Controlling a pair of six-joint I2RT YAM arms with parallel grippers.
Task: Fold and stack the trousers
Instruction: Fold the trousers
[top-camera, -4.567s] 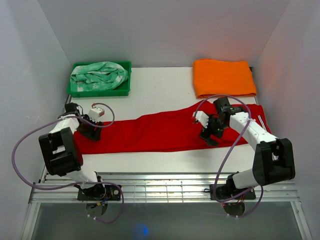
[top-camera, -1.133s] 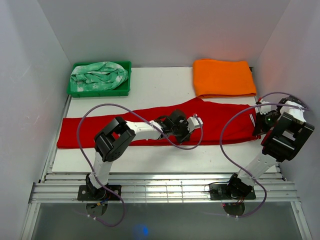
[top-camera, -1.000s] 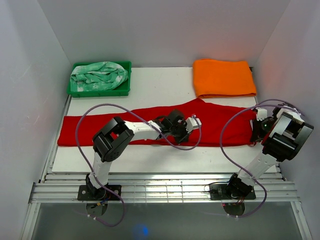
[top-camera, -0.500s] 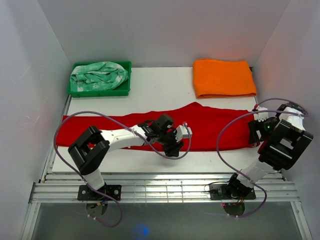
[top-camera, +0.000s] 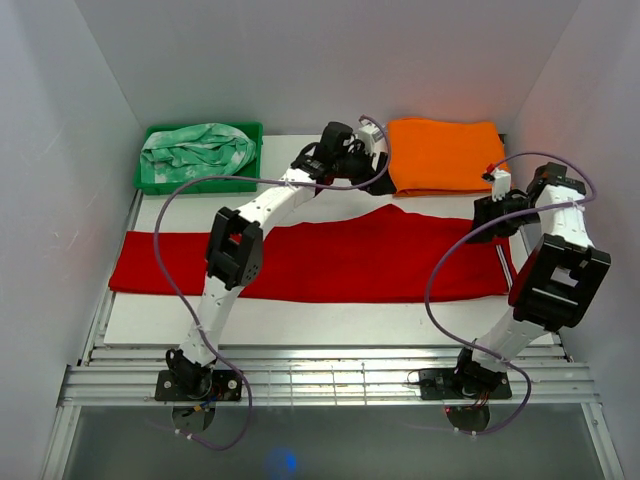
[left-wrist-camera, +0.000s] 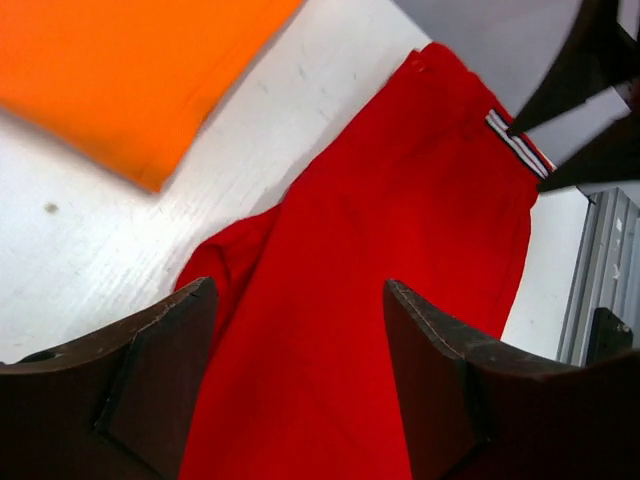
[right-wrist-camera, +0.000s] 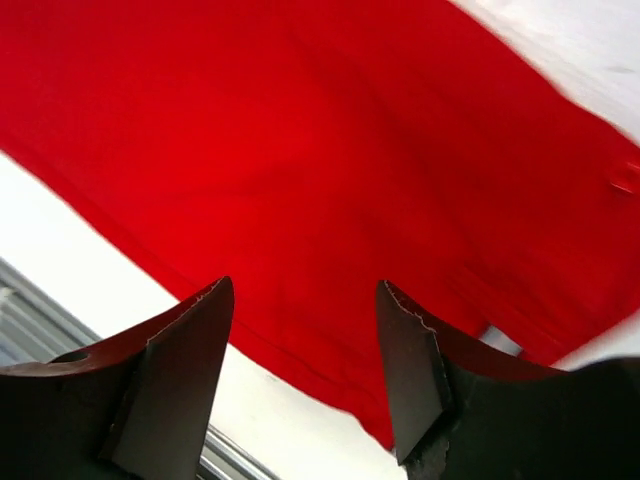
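Note:
The red trousers (top-camera: 320, 262) lie flat and stretched across the table, legs to the left, waist to the right. My left gripper (top-camera: 375, 175) is open and empty. It hangs above the table's back, between the trousers' upper edge and the orange cloth (top-camera: 445, 155). In the left wrist view the gripper (left-wrist-camera: 298, 290) looks down on the trousers (left-wrist-camera: 400, 250). My right gripper (top-camera: 490, 215) is open and empty above the waist end. In the right wrist view the gripper (right-wrist-camera: 305, 285) sits over the trousers (right-wrist-camera: 300, 130) near their waist.
A green tray (top-camera: 200, 185) at the back left holds the mint and white cloth (top-camera: 195, 150). The folded orange cloth lies at the back right and shows in the left wrist view (left-wrist-camera: 130, 70). White walls close in on both sides.
My left arm has swung from the trousers' middle up and back to beside the orange cloth. My right gripper has shifted a little back and left. The trousers now lie flatter.

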